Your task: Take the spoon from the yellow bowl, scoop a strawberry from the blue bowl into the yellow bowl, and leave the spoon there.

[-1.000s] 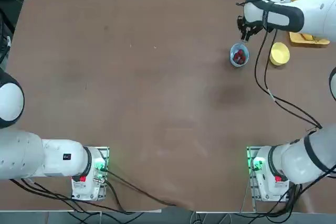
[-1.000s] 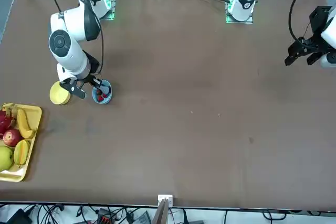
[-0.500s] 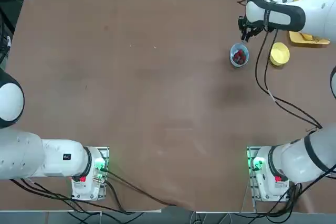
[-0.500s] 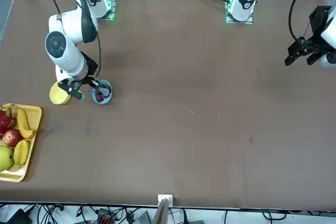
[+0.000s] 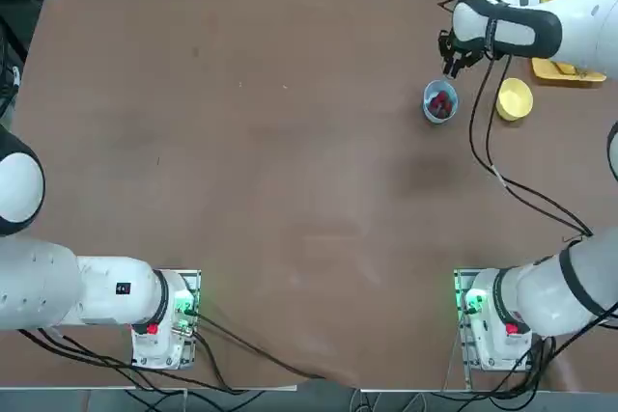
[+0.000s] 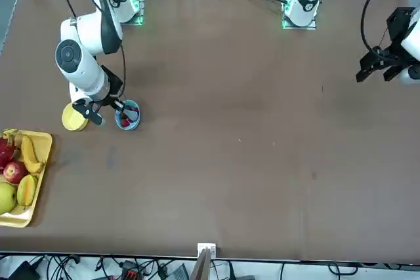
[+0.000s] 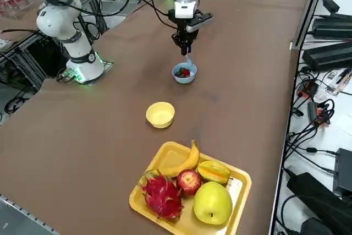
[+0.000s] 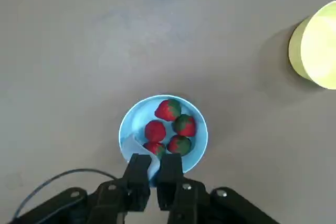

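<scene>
My right gripper (image 8: 155, 174) hangs just above the near rim of the blue bowl (image 8: 134, 127), shut on the spoon (image 8: 137, 148). The spoon's pale blade dips into the bowl beside several strawberries (image 8: 168, 109). From the side, the gripper (image 7: 184, 48) points straight down, with the spoon (image 7: 188, 61) reaching into the blue bowl (image 7: 177, 76). The yellow bowl (image 7: 160, 114) stands apart, holding nothing. From overhead the gripper (image 5: 451, 60) is at the far side of the blue bowl (image 5: 426, 103), and the yellow bowl (image 5: 515, 98) lies to its right.
A rectangular yellow tray (image 7: 242, 180) of fruit, with a banana, an apple and a dragon fruit, sits beyond the yellow bowl near the table's right edge. Cables hang from my right arm over the table. The brown table (image 5: 290, 142) stretches wide to the left.
The right arm has barely moved. The gripper stays shut on the spoon over the blue bowl. Both bowls stay put.
</scene>
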Motion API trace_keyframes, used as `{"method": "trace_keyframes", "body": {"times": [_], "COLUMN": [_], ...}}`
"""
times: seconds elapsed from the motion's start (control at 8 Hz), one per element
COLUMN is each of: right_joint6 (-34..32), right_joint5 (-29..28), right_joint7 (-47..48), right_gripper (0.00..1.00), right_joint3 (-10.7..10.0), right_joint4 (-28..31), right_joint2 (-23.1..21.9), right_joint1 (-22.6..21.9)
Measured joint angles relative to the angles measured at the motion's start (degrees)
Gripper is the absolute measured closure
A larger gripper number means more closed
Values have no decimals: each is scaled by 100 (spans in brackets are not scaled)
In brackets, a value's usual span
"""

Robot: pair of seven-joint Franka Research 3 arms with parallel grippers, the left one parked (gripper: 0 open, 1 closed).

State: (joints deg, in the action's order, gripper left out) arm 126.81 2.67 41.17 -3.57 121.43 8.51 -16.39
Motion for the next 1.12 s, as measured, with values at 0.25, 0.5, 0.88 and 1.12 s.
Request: {"method": "trace_keyframes", "body": {"times": [0.25, 0.5, 0.88, 1.12], "right_joint6": [129, 325, 395, 440], "right_joint5": [-1, -1, -2, -3], "right_joint7": [0, 0, 3, 13], "right_gripper": [89, 89, 89, 89], "right_joint3": [0, 0, -1, -1], "right_joint4": [74, 195, 252, 276], "right_joint2": [7, 20, 27, 57], "right_joint1": [37, 65, 110, 132]}}
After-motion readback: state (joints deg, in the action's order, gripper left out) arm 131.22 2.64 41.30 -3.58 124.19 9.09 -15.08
